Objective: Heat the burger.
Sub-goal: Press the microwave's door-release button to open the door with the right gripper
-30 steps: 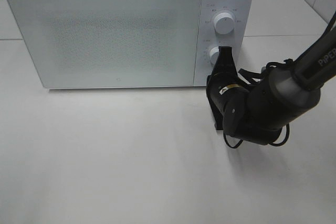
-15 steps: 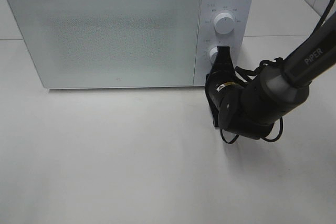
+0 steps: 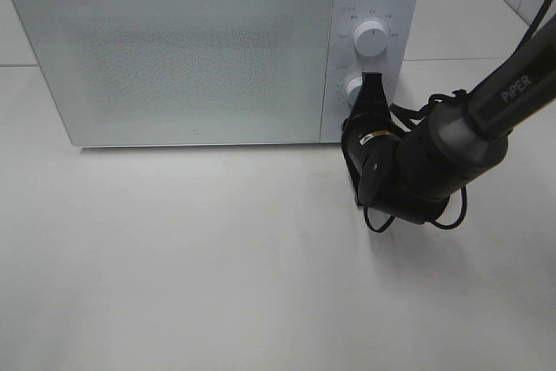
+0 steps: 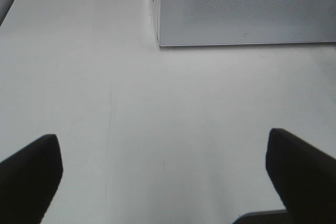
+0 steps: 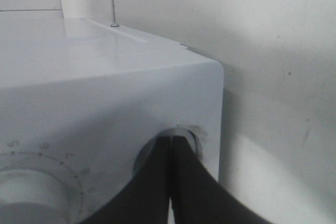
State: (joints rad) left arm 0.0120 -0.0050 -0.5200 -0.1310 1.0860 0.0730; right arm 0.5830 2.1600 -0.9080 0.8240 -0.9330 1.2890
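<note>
**Door shut, right claw at the lower knob, burger out of sight**

Over the last second the right arm's dark wrist and forearm have swung slightly toward the microwave [image 3: 200, 49]. The tip of the right claw [image 3: 372, 84] has stayed at the lower knob [image 3: 352, 89].

In the high view the microwave stands at the back of the white surface [image 3: 174, 258] with its door closed. The right claw is clenched, and its tip rests against the lower knob, under the upper knob [image 3: 372, 39]. The burger shows nowhere on the surface, and the frosted door hides the inside. It is probably already in the oven, though that cannot be confirmed. On that reading, loading and closing are done. Opening the door and taking the burger out are still to come. This view does not show the left claw.

The left wrist view supplies it. The left claw [image 4: 165, 177] is released, with its fingers wide apart and nothing between them, and it hangs over the surface. The microwave's lower front corner lies ahead of it. No burger appears here either.

The right wrist view gives the only close look at the contact. The two fingers are pressed flat together and their tips meet at the rim of the lower knob. Whether they turn it or only push against it cannot be told. The upper knob's tick marks show beside them. Only the high view takes in the whole door.
</note>
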